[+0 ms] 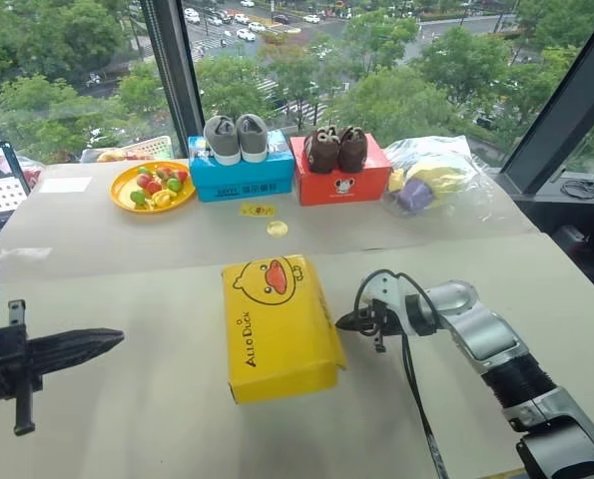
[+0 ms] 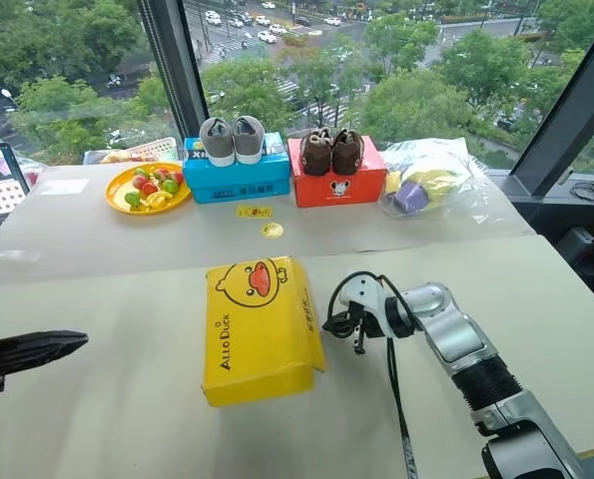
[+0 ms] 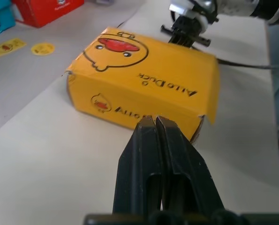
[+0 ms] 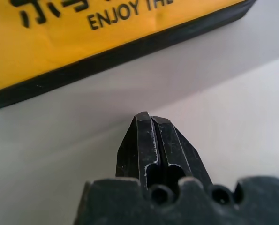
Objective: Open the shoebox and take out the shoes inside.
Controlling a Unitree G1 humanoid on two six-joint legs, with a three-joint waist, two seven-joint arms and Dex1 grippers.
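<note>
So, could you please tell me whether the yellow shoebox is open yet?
Shut: the shoebox lid sits flat over its dark base, nothing inside showing.

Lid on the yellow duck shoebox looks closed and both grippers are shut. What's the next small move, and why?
Probably ease the right gripper in to the lower edge of the lid on the yellow cardboard shoebox with the duck face. The lid sits fully down, and the shut fingertips point at that side, just short of it. The left gripper, also shut, is well off to the other side.

"ALLO DUCK" on the yellow lid of the shoebox, "ENJOY TH…" along its side.
</note>
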